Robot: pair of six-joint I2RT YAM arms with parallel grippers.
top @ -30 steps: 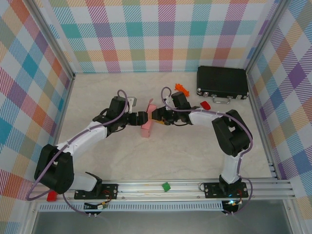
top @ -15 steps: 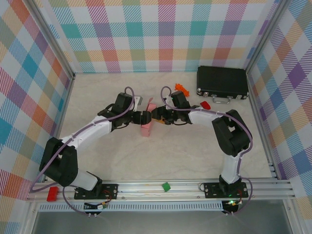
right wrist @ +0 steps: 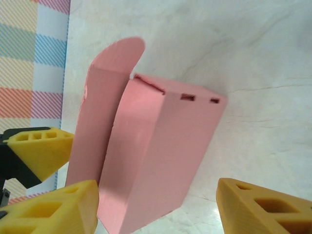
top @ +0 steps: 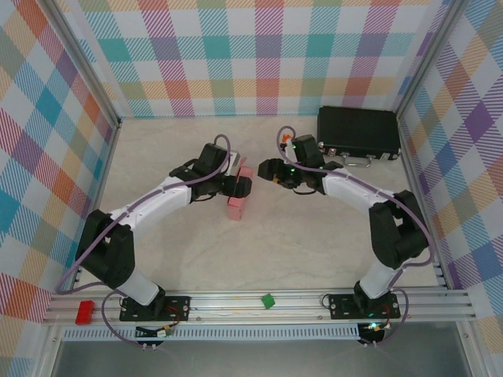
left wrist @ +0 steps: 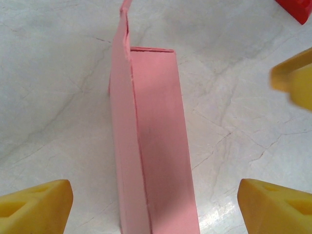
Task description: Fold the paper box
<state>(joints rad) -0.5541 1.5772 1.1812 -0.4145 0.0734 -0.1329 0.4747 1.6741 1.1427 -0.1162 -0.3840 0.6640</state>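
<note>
The pink paper box [top: 234,208] rests on its long narrow edge on the marbled tabletop [top: 314,236], with both arms reaching in toward it. The left fingers [top: 244,185] hang over the box's middle. In the left wrist view their yellow pads [left wrist: 34,204] are spread wide on either side of the box [left wrist: 156,146], with bare tabletop between each pad and the card; they grip nothing.

The right fingers [top: 269,169] hover just beyond the box and to its right, apart from it. They too are spread wide and hold nothing. In the right wrist view the box [right wrist: 156,161] sits between their two yellow tips [right wrist: 263,207]. Whether the left-hand tip brushes the card cannot be told.

A rounded flap [right wrist: 117,58] stands open at the box's far end, next to an end face with two small slots. One yellow pad of the left fingers [right wrist: 36,148] shows just behind that flap.

A black hard case [top: 357,133] lies well beyond the box to its right. A small green bit [top: 267,300] sits on the rail well in front of the box.
</note>
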